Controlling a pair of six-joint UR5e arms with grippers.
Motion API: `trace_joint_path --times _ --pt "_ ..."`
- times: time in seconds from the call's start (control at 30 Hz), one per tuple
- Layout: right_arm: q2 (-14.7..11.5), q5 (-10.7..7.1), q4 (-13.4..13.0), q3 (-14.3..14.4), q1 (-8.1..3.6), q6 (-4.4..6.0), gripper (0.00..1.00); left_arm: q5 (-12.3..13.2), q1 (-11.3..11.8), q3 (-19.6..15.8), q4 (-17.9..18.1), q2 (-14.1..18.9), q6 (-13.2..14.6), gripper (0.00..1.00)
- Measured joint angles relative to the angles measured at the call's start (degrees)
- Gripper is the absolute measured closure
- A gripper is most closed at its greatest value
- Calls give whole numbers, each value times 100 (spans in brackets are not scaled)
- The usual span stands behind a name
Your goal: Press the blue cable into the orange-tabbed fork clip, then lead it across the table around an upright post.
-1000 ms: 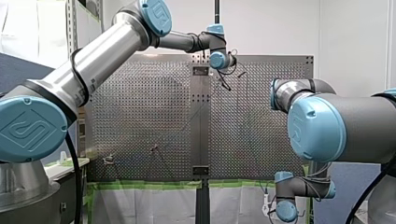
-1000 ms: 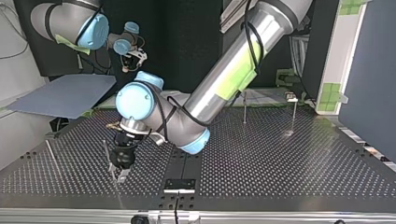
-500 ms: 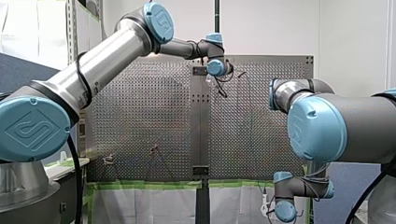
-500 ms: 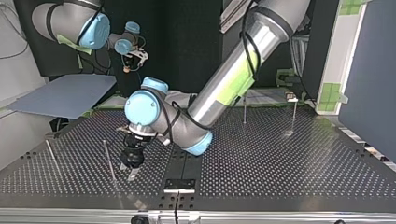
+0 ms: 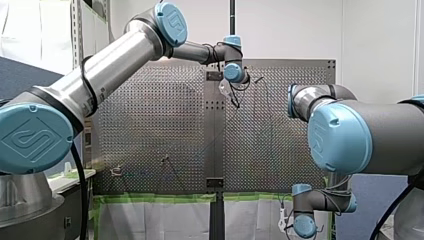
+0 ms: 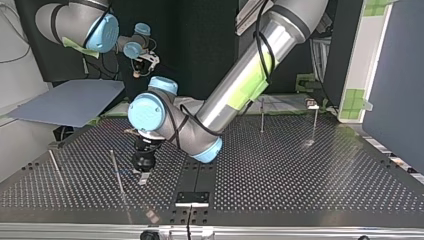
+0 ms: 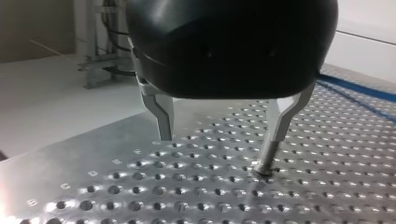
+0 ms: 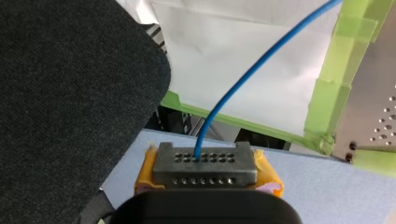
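In the right wrist view my right gripper (image 8: 205, 170) is shut on the blue cable (image 8: 243, 79), which rises from between its yellow pads (image 8: 268, 175). In the top view it (image 6: 141, 64) hangs off the table at the far left. My left gripper (image 7: 219, 138), black with metal fingers (image 7: 163, 116), stands open and empty just above the perforated plate. A short metal peg (image 7: 265, 158) stands under one fingertip. In the top view it (image 6: 143, 176) hovers beside a thin upright post (image 6: 116, 170). A stretch of blue cable (image 7: 359, 91) lies on the plate beyond it.
More thin posts stand at the top view's left (image 6: 54, 167) and far right (image 6: 262, 115) (image 6: 315, 120), with a small clip (image 6: 311, 104) at the far right edge. A black plate (image 6: 192, 197) sits mid-table at the near edge. Green tape (image 8: 327, 93) lines the table rim.
In the top view my left gripper has moved right, away from the thin post, then back from the near edge. My right arm has barely moved and still holds the cable.
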Motion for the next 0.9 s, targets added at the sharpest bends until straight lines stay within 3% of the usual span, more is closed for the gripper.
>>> trace_joint_path --times 0.23,0.67,0.9 --pt "0 0 32 -1 20 -2 100 117 -43 -2 -300 -2 299 2" --pt "0 -6 51 1 29 -3 100 687 -34 -3 -938 5 939 2" --pt "0 -14 53 1 30 -3 100 760 12 -2 -1271 68 1183 2"
